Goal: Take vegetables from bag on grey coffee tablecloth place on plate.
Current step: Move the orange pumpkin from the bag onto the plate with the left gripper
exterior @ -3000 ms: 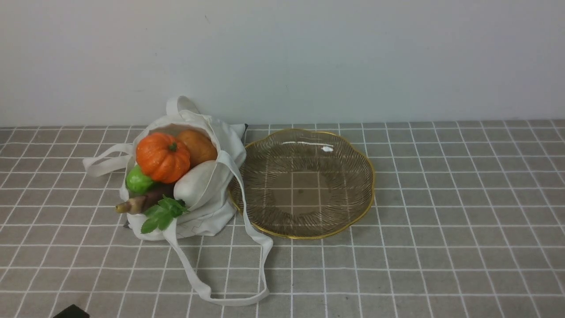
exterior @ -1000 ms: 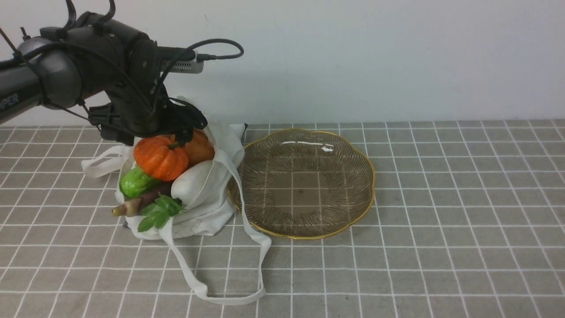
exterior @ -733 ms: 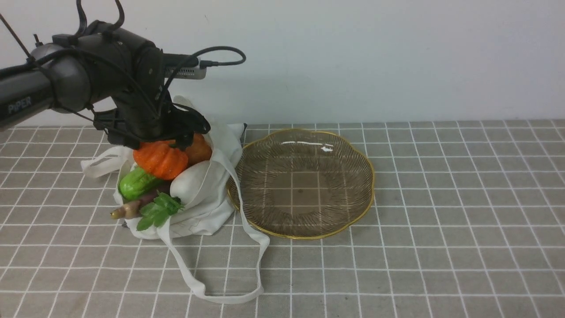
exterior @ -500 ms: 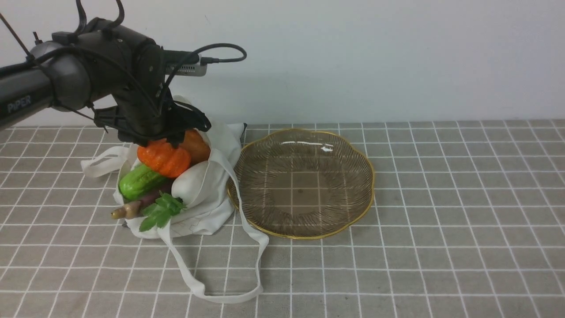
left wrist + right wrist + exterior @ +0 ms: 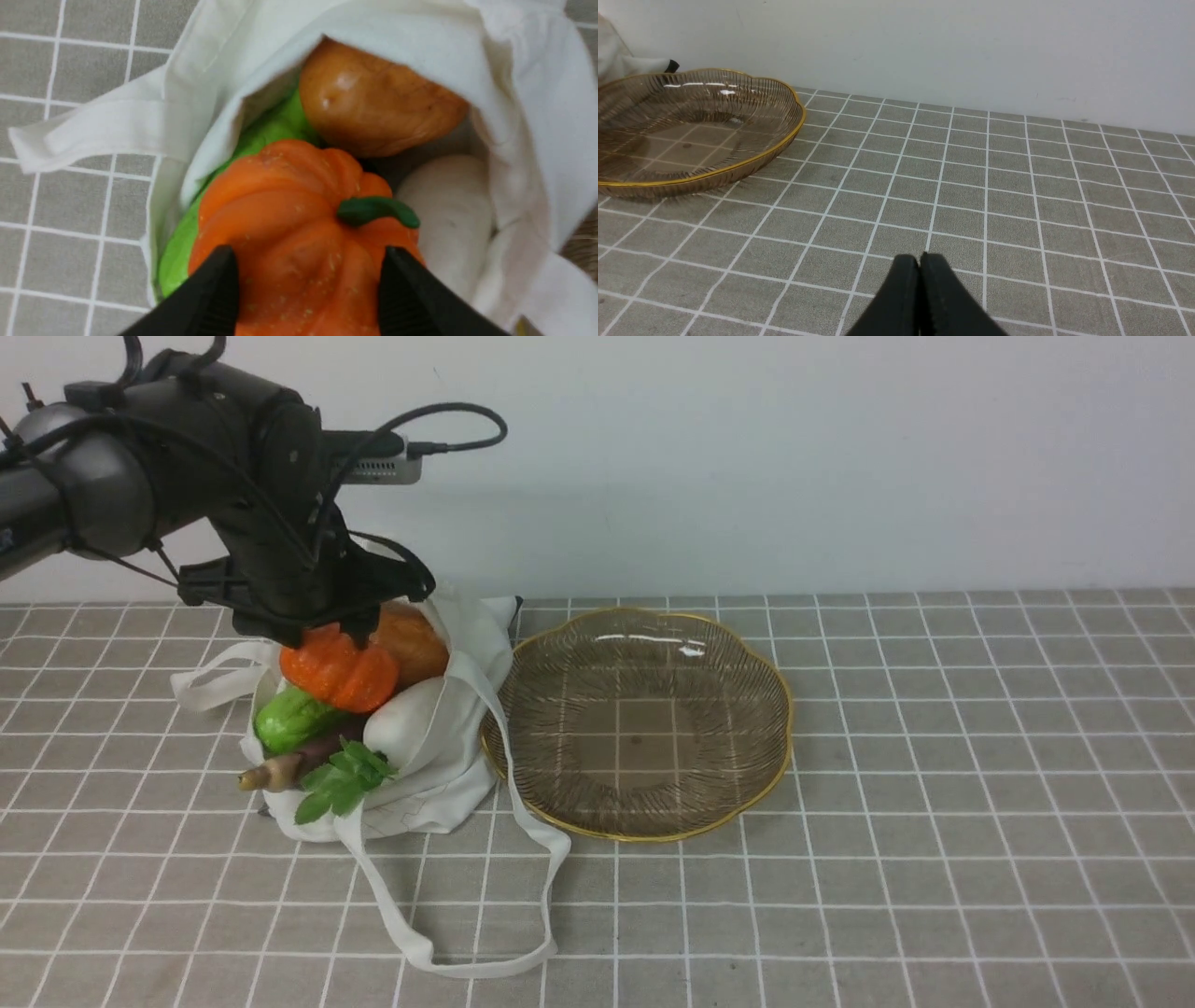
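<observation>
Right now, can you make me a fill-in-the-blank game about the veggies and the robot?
The left gripper is closed on the orange ____.
The veggies are inside a white cloth ____.
The glass plate has a thin rim coloured ____.
The right gripper is not open but ____.

Missing words: pumpkin; bag; gold; shut.

- Pumpkin point(image 5: 341, 674): orange, ribbed, green-stemmed; tilted, gripped at its sides, in the bag's mouth.
- Potato point(image 5: 411, 644): tan-orange, beside it.
- Gourd point(image 5: 291, 721): green, partly beneath the pumpkin.
- Root point(image 5: 299, 763): purple-brown, tip protruding.
- White vegetable point(image 5: 397, 723): smooth, inside.
- Sprig point(image 5: 344, 782): leafy, at the opening.
- Bag point(image 5: 425, 803): off-white, open, slumped.
- Plate point(image 5: 639, 838): smoky, gold-rimmed, flat beside the bag.
- Tablecloth point(image 5: 934, 807): grey, white-gridded, underneath.
</observation>
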